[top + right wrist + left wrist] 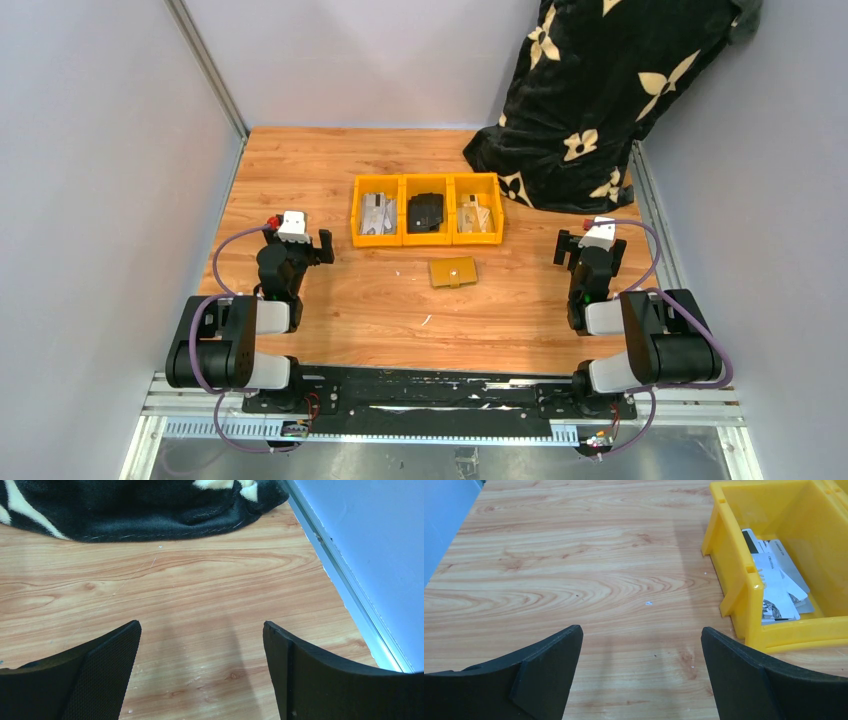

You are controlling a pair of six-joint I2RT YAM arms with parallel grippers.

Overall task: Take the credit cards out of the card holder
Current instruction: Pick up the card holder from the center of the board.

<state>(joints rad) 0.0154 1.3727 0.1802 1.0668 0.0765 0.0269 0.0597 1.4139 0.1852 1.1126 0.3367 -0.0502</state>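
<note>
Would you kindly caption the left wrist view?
Open left hand over table, yellow bin of cards at right.

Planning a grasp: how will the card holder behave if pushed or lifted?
Lying flat on the smooth wooden table, the card holder should slide, not tip, when pushed. It looks thin and small, so probably light. Folded, it may flop open if lifted by one edge.

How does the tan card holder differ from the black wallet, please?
Colour: the card holder is mustard-tan, while the black wallet is black all over.
Place: the card holder lies out on the wooden table, whereas the black wallet sits inside the middle yellow bin.
Both are small and flat, and neither is held.
</note>
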